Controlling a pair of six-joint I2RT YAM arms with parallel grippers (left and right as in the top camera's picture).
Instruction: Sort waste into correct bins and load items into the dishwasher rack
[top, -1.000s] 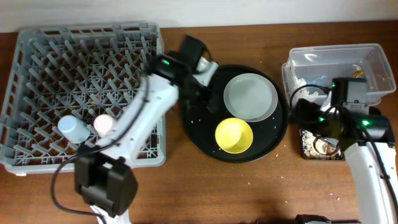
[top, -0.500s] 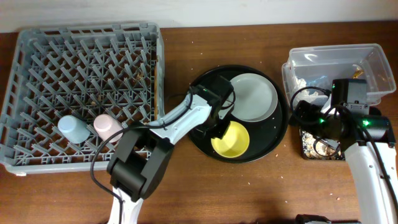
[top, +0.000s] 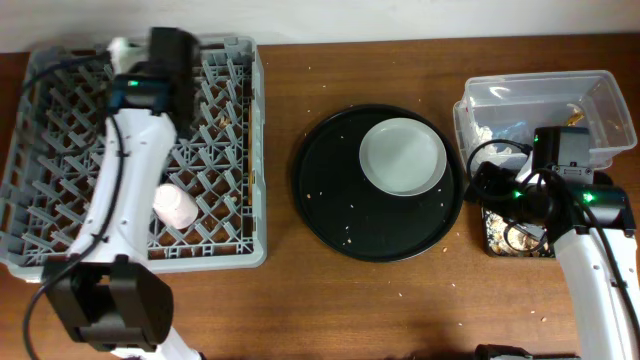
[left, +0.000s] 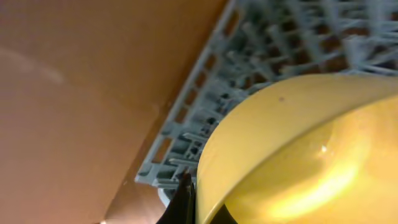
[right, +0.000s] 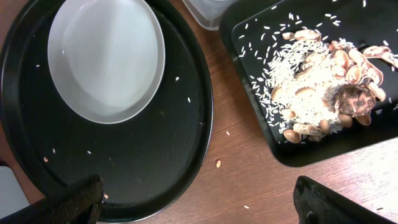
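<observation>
Step in hand, by my read: loading the yellow bowl (left: 292, 149) into the dishwasher rack (top: 215, 250). The L gripper (left: 199, 208) pinches the bowl's rim; 2 dark fingertips show at the rim's low edge in the L wrist view. The bowl hangs tilted above the rack's pegs, close to an outer wall, w/ bare table beyond. Overhead, the L arm reaches over the rack's far-left part & hides the bowl. The pink cup (top: 172, 205) stands in the rack's near half, just beside the arm. The blue cup isn't visible, maybe under the arm.

Next move, I judge: lower the bowl btwn peg rows, on edge or mouth-down, clear of the wall, then let go. The far rows look free & the pink cup is well apart. Risk: the rim catches a peg or the wall.

That leaves 1 item: the white plate (top: 403, 157), on the far-right part of the round black tray (top: 330, 215). The rest of that tray holds only crumbs, so approach from near-left is open.

The R gripper (right: 205, 205) is spread wide, holding nothing, above the table btwn the round tray & the black bin tray (right: 367, 25), which holds rice & shells (right: 323, 93). The clear tub (top: 590, 90) sits just beyond the bin tray, on its far side.
</observation>
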